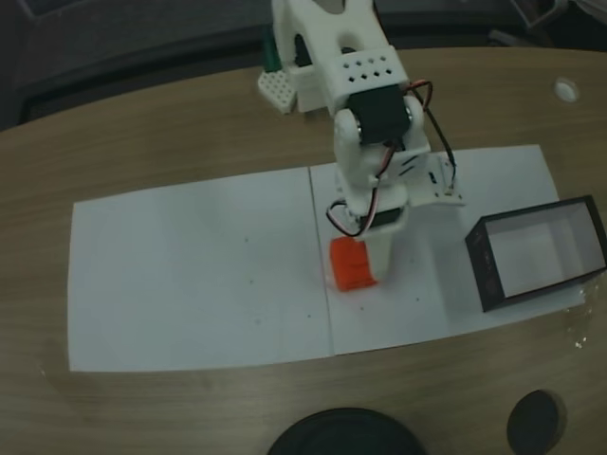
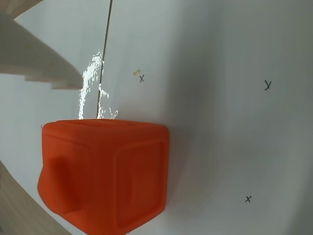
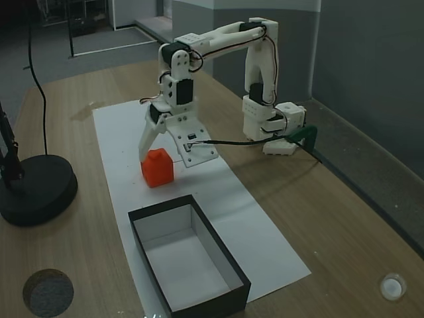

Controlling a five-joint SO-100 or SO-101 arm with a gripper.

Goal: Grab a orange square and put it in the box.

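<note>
The orange square (image 1: 353, 263) sits on white paper left of the box (image 1: 479, 267) in a fixed view. In another fixed view the orange square (image 3: 158, 168) lies beyond the box (image 3: 205, 303), whose black walls enclose a pale floor with nothing inside. My white gripper (image 3: 161, 154) reaches down over the block, open, one finger on each side. In the wrist view the block (image 2: 105, 171) fills the lower left. One finger (image 2: 34, 63) stands clear above it, and the other finger (image 2: 17, 205) is out of view. The gripper (image 1: 368, 251) partly covers the block from above.
Two white paper sheets (image 1: 190, 275) cover the wooden table. A black round stand base (image 3: 36, 189) sits near the table's edge, with a small dark disc (image 3: 46, 291) nearby. A small white round object (image 1: 566, 90) lies at a far corner. The arm's base (image 3: 265, 119) is clamped behind.
</note>
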